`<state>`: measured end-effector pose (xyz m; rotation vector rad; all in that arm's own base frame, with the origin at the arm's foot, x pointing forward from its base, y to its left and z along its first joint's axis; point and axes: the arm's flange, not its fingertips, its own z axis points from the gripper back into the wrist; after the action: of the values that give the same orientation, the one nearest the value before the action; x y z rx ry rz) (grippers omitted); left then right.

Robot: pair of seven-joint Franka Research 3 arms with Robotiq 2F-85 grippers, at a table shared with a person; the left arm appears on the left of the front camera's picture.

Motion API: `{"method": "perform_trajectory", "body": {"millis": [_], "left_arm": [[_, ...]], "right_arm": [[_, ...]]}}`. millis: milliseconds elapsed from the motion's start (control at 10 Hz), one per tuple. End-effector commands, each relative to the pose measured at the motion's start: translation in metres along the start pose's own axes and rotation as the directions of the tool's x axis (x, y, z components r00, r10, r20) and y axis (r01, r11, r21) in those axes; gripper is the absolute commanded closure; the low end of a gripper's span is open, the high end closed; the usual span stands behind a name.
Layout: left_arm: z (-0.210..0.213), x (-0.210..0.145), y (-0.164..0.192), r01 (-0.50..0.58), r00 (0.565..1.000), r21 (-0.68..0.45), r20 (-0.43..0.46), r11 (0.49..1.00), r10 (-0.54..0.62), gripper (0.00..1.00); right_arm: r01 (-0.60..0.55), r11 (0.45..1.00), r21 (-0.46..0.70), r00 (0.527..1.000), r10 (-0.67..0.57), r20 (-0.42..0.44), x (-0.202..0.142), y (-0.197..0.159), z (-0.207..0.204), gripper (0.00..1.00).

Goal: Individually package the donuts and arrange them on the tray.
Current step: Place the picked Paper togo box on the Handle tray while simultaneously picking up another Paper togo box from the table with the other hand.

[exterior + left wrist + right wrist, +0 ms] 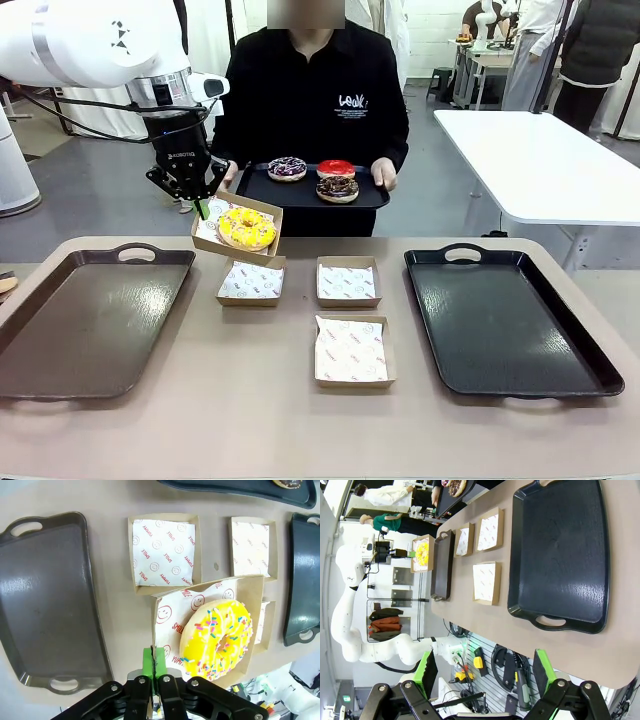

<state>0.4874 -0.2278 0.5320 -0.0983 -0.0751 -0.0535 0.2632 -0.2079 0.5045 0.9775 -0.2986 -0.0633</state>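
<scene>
The yellow donut with sprinkles lies in a paper-lined cardboard box hanging tilted above the table's far left-centre. My left gripper is shut on that box's left rim; in the left wrist view the green pads pinch the box beside the donut. Across the table a person holds a black tray carrying a purple sprinkled donut, a red donut and a chocolate donut. My right gripper stands open off the table's edge with nothing in it.
Three empty lined boxes sit mid-table. A dark tray lies at the left and a black tray at the right, both bare. The person's hands grip their tray's handles.
</scene>
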Motion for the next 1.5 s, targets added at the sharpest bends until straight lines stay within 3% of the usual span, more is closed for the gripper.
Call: {"method": "perform_trajectory", "body": {"millis": [0, 200, 400, 600, 900, 1200, 1400], "left_arm": [[0.000, -0.006, 0.001, -0.013, 1.000, 0.004, 0.003, 1.000, 0.013, 1.00], [0.000, 0.000, 0.000, 0.000, 1.000, 0.000, 0.000, 1.000, 0.000, 0.99], [0.019, -0.007, 0.020, 0.005, 0.999, 0.052, 0.043, 0.999, -0.007, 0.99], [0.037, -0.013, 0.058, -0.010, 0.998, 0.069, 0.059, 0.998, 0.006, 0.99], [0.051, -0.024, 0.123, -0.074, 0.993, 0.116, 0.104, 0.990, 0.061, 0.99], [0.037, -0.033, 0.185, -0.142, 0.986, 0.146, 0.103, 0.979, 0.127, 0.99], [0.014, -0.039, 0.214, -0.168, 0.984, 0.146, 0.087, 0.975, 0.156, 0.99]], "right_arm": [[0.005, 1.000, 0.024, 1.000, -0.006, 0.017, 0.001, 0.001, -0.001, 0.00], [-0.049, 0.996, -0.081, 0.998, 0.052, 0.030, 0.001, 0.011, -0.007, 0.00], [-0.175, 0.974, -0.144, 0.985, 0.173, -0.029, 0.006, 0.065, -0.025, 0.00], [-0.228, 0.947, -0.227, 0.973, 0.214, -0.084, 0.019, 0.130, -0.061, 0.00], [-0.241, 0.890, -0.387, 0.967, 0.186, -0.174, 0.013, 0.183, -0.144, 0.00], [-0.311, 0.780, -0.543, 0.947, 0.207, -0.244, -0.024, 0.187, -0.248, 0.00], [-0.320, 0.748, -0.582, 0.944, 0.196, -0.267, -0.050, 0.173, -0.292, 0.00]]}}
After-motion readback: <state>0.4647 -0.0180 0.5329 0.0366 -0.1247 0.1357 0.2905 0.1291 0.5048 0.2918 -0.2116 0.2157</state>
